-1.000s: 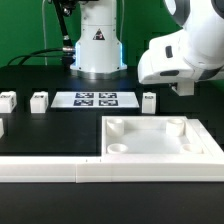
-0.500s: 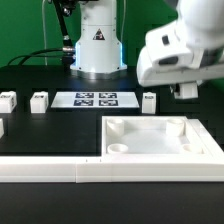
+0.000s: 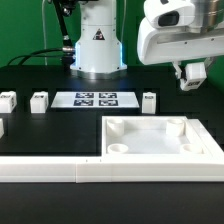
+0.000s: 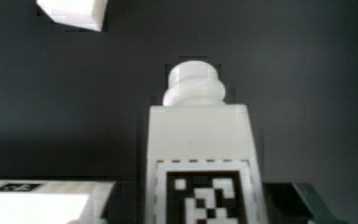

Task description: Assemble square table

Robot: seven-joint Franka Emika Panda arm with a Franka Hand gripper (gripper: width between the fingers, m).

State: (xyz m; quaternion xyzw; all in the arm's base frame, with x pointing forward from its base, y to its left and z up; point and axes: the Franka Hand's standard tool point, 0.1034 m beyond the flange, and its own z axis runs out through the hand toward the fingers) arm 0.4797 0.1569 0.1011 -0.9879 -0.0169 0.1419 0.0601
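Dark, matte black tabletop (image 3: 50, 135) with a green backdrop behind it. A white robot arm (image 3: 175, 35) reaches in from the exterior view's upper right. Its end effector (image 3: 192, 76) hangs in the air above the far right of the tabletop, clamped on a held leg (image 4: 202, 140).

In the wrist view this leg is a smooth white plastic block with flat faces. A rounded, ridged peg (image 4: 195, 82) sticks out of one end, and a black-and-white square tag (image 4: 202, 197) is printed on the face toward the camera. Nothing touches the leg other than the end effector.

The square top (image 3: 145, 119) lies flat at the exterior view's lower right, below and in front of the end effector and well apart from it. It is glossy white plastic, shaped like a shallow tray with a raised rim and round sockets in its corners.

A long white border rail (image 3: 60, 170) runs across the front, right against the square top's near edge.

Farther back, the marker board (image 3: 92, 99) lies flat in front of the arm's white base (image 3: 97, 45). Small white blocks stand in a row with it: a far-left leg (image 3: 8, 100), a second leg (image 3: 40, 100), and a right-hand leg (image 3: 149, 101) just beside the board.

A blurred white piece (image 4: 73, 12) shows at the edge of the wrist view; what it is cannot be told.
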